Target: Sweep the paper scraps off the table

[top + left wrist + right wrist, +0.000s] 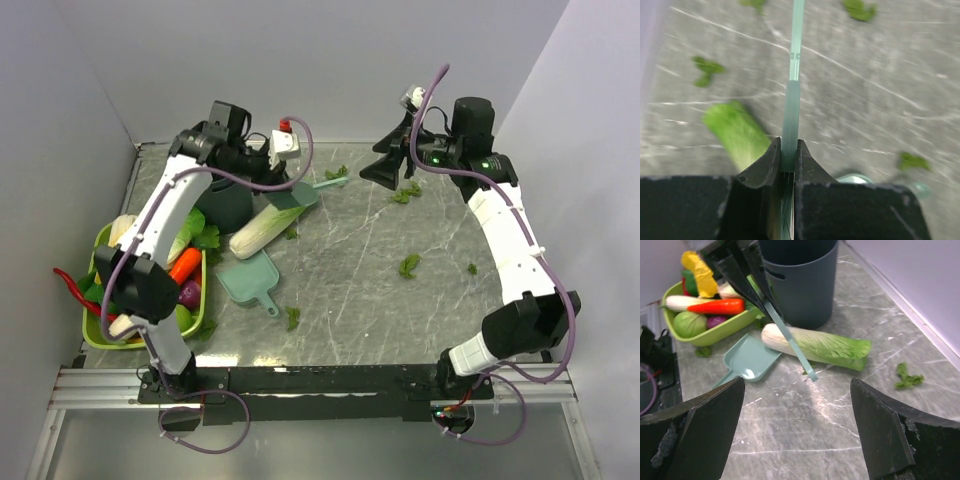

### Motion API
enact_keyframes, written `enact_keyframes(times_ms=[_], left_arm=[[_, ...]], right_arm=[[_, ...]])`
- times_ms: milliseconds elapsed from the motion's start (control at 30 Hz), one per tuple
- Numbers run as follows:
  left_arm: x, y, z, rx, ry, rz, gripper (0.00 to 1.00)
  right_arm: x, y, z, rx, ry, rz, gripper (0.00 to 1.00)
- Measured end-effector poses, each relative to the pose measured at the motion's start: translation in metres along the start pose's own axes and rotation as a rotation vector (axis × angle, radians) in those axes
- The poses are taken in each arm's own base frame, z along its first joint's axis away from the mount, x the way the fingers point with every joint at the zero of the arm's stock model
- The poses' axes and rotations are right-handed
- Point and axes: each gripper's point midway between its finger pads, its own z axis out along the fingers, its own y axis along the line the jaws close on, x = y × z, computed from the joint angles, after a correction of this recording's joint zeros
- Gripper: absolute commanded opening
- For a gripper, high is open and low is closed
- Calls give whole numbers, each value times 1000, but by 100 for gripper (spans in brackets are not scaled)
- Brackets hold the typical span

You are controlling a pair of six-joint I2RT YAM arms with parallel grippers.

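My left gripper [288, 183] is shut on a second teal dustpan and holds it above the table [370, 300], by the cabbage's far end. In the left wrist view the jaws [788, 146] clamp the dustpan's flat pan [791, 100]. My right gripper [386, 170] is open and empty at the back right; its view shows bare table between its fingers [695, 432]. Paper scraps lie scattered: by the back edge [337, 172], near the right gripper [407, 192], mid-right [409, 265], further right [472, 268] and near the front [293, 317].
A dark bin [226, 206] stands at the back left beside a pale cabbage [265, 230]. A teal dustpan [250, 278] lies in front of the cabbage. A lime-green tray [96, 330] of vegetables sits at the left edge. Walls close in on three sides.
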Motion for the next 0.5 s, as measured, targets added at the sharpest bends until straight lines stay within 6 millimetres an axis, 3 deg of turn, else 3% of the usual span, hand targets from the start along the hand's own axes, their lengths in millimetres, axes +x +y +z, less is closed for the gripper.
enact_keyframes(times_ms=[267,367,500], left_arm=[[19,-11,-20,161,-1,-185,1],[31,-22,-20,198,-2,-250,1],[28,-31,-19,240,-34,-286,1]], right_arm=[[19,8,16,-97,29,-59,84],[23,11,28,-130,33,-55,80],[34,10,52,-199,53,-17,77]])
